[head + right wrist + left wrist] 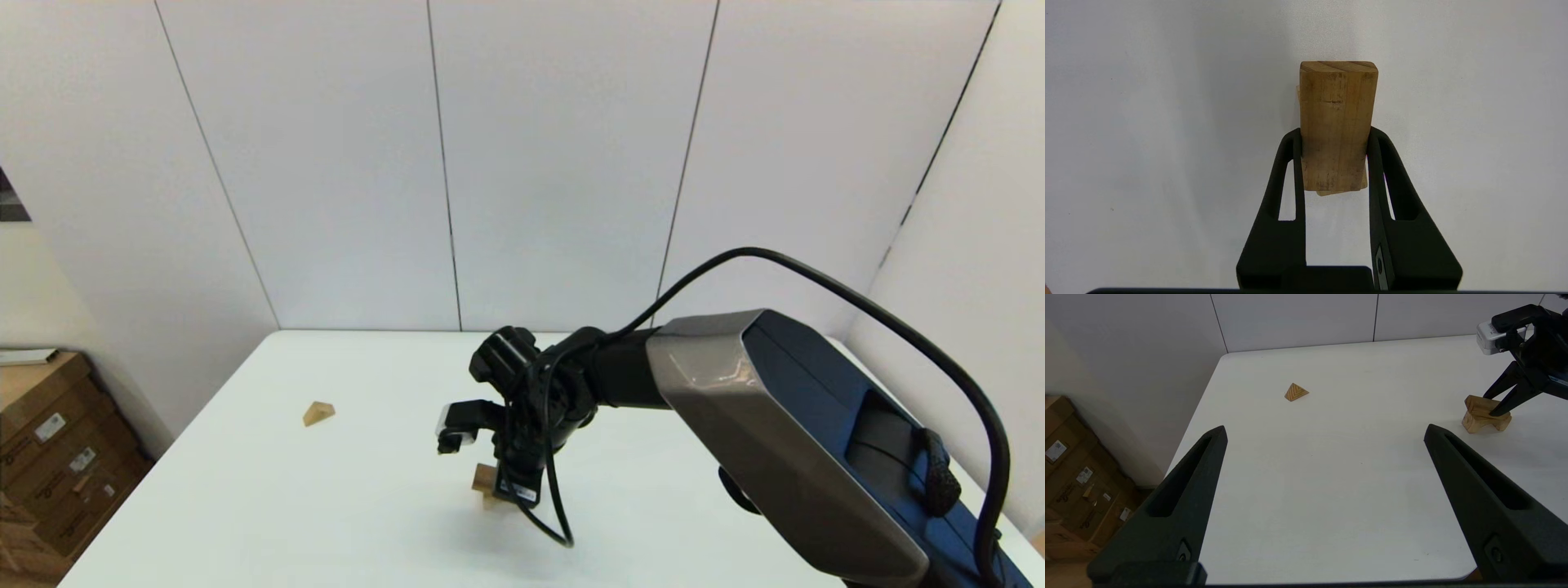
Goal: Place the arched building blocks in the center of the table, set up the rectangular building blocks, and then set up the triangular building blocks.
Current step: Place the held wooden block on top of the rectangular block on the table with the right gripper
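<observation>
Brown cardboard boxes with white labels are stacked on the floor beside white wall panels.

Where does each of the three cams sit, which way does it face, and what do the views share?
Head: on the robot's head, looking forward and down at the white table; right arm and right gripper over the stacked blocks; small wooden triangular wedge to its left.
Left wrist: behind the wide-open left gripper, parked near the table's edge, facing across it.
Right wrist: looking down between its fingers, closed on the tan rectangular slab.
Shared: left wrist also shows the wedge, the slab on the light arched block, and the right gripper.
</observation>
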You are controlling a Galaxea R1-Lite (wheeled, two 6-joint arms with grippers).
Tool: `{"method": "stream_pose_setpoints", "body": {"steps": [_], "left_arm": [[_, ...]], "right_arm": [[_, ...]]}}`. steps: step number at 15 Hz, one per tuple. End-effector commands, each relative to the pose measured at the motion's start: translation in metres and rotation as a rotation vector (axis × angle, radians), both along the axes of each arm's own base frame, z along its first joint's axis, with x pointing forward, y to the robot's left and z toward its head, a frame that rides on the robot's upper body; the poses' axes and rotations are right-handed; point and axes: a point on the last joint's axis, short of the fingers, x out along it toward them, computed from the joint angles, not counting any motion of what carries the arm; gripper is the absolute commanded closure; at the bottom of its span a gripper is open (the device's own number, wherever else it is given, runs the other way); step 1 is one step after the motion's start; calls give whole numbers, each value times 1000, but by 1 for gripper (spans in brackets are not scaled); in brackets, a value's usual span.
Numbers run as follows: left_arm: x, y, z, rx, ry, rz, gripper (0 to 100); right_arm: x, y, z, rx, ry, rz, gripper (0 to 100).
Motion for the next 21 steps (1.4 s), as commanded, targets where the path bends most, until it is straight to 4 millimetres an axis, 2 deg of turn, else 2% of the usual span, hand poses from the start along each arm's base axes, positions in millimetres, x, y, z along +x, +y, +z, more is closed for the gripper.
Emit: {"method": "stream_pose_setpoints", "body": {"steps": [1, 12, 21], "left_arm": [[0, 0, 0, 0, 2, 1, 0], [0, 0, 0, 0, 2, 1, 0], [0, 0, 0, 0, 2, 1, 0]], "right_arm": [[1, -2, 6, 3, -11, -3, 100], [3, -9, 3, -38, 5, -21, 100], [1, -6, 0, -38, 4, -13, 100]]}}
